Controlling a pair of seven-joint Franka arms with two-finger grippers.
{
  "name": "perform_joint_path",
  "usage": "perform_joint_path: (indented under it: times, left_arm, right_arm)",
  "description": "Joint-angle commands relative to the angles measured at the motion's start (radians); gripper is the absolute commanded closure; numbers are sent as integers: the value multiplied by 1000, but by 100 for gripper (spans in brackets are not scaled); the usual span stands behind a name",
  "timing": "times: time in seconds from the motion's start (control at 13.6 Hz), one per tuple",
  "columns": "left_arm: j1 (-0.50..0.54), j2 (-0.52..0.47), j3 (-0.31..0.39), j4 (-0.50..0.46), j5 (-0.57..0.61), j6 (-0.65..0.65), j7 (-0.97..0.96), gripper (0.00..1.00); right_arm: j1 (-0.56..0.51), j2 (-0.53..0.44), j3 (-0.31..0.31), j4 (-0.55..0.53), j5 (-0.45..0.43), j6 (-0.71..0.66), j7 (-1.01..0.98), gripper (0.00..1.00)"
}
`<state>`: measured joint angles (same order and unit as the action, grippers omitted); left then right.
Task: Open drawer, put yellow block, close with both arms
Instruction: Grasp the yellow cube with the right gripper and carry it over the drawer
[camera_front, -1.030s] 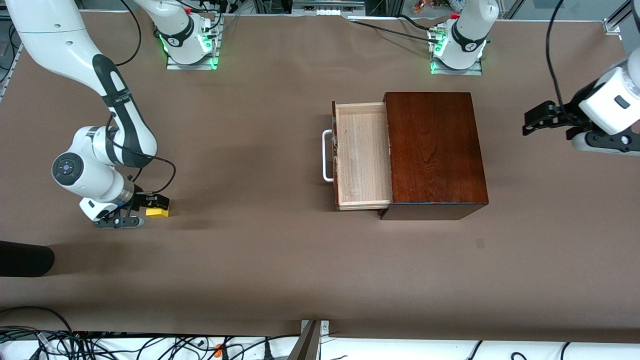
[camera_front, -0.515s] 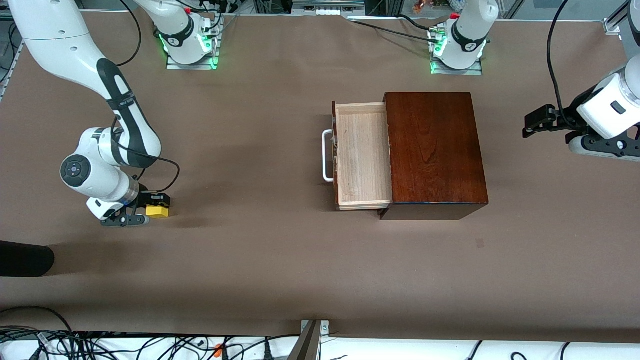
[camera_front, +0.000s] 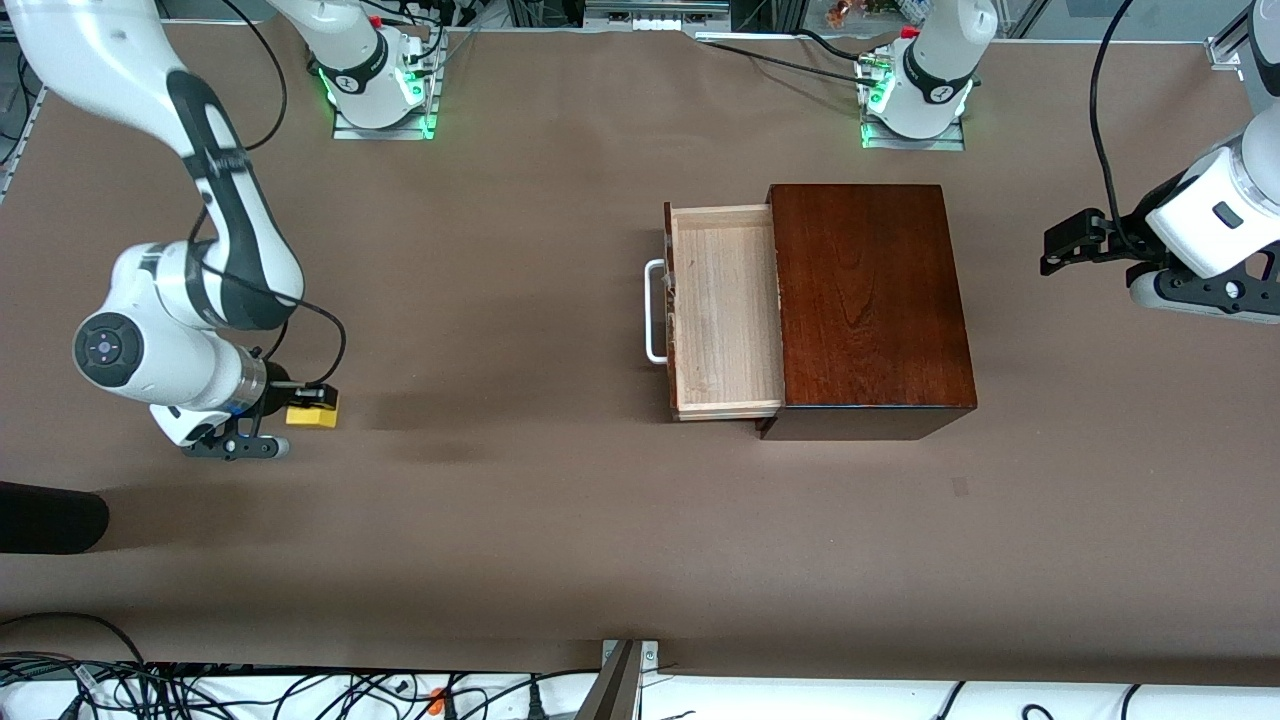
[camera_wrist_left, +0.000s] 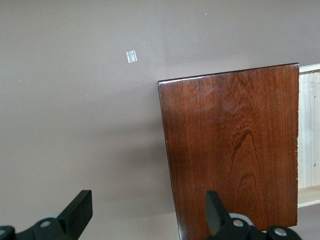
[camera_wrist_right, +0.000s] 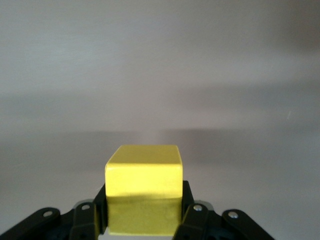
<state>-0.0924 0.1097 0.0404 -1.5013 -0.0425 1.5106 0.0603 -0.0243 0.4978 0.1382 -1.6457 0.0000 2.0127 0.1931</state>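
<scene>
Right wrist view: right claw (camera_wrist_right: 143, 210) clamped on yellow block (camera_wrist_right: 143, 192); left claw (camera_wrist_left: 145, 212) spread wide, empty.

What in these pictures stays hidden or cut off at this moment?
- Front view: the part of the drawer inside the wooden box is covered by the box's top.
- Right wrist view: the right end effector, shut on the yellow block's sides, is cut off by the picture's edge.
- Left wrist view: the left end effector, open, is cut off by the picture's edge.
</scene>
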Motion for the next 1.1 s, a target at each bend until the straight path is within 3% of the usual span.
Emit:
perform_joint_path:
  times: [0.0, 0.22, 0.52, 0.74, 1.03]
  left_arm:
    - [-10, -16, 6, -22, -5, 16, 10, 0]
    - [-12, -16, -8, -23, 35, 14, 7, 0]
    - [-12, -18, -10, -22, 49, 13, 4, 0]
    - [-10, -18, -8, -14, 49, 13, 4, 0]
    - [-10, -18, -8, -13, 49, 13, 4, 0]
  right_arm:
    - [10, 5, 110, 162, 63, -188, 284, 88]
    - [38, 4, 205, 233, 153, -261, 608, 88]
    - [140, 5, 328, 265, 163, -255, 1074, 88]
    - [277, 15, 330, 310, 164, -226, 1355, 88]
    - [449, 68, 327, 311, 155, 48, 1736, 88]
